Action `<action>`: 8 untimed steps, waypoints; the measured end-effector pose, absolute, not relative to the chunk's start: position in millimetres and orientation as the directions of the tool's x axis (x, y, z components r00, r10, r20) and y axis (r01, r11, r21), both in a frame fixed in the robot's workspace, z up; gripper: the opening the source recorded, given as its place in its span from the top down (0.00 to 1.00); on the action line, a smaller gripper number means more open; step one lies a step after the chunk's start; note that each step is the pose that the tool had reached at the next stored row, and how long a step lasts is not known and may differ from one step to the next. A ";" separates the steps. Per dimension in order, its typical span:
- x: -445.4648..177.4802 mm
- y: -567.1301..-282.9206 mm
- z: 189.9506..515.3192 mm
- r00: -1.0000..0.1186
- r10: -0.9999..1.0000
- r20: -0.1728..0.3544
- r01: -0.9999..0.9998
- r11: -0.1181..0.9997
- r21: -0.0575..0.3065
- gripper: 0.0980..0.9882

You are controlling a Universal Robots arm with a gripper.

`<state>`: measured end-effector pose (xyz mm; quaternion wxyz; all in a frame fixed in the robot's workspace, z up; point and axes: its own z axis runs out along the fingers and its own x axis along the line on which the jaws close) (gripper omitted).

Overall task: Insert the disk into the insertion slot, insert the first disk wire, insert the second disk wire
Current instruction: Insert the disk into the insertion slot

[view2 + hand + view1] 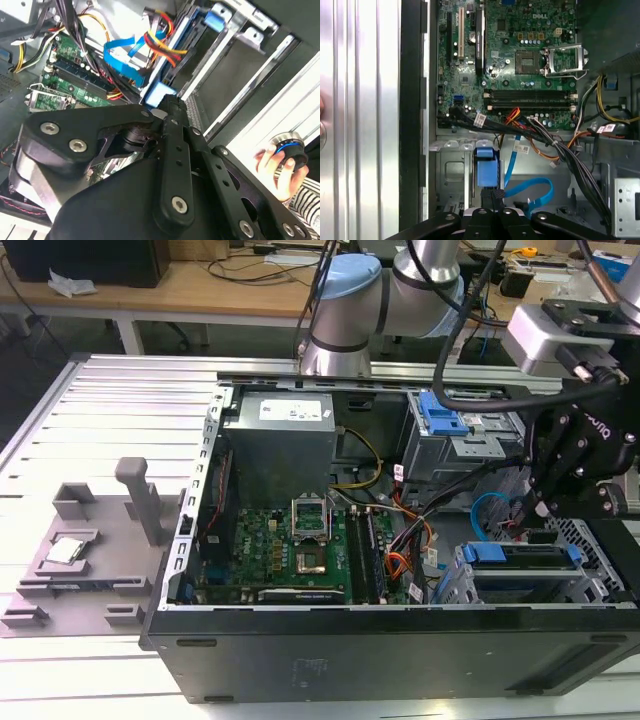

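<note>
The arm (345, 310) is seen in the exterior view reaching from the far side of the desk (110, 410) over the open computer case (400, 650). Its wrist is bent downward at the exterior view's right. The gripper (533, 508) is lowered into the case, just above the near right corner, and is angled towards the drive bays.

In both wrist views the gripper (493, 194) is shown drawn together to a narrow point, its 2 fingers (172, 130) meeting at the tips. Whether anything thin is pinched between them cannot be told.

The disk (520, 555) is seated in the insertion slot (590, 538), its blue carrier lying level inside the grey perforated cage. In the first wrist view the blue end of the disk (485, 170) is found directly ahead of the gripper tips, touching or almost touching them.

A blue flat cable (532, 192) is looped just beside the gripper, and a bundle of black wires (560, 150) is draped between the motherboard (520, 50) and the bays. The taller cage (475, 440) with its blue latch (440, 418) stands farther back.

In the second wrist view a person's hand (275, 167) is held around a round knob (287, 147) outside the case.
</note>
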<state>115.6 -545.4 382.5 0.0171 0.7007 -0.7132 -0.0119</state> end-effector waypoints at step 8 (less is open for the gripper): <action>123.3 -545.3 377.9 -0.017 -1.000 0.008 -0.999 0.018 0.042 0.99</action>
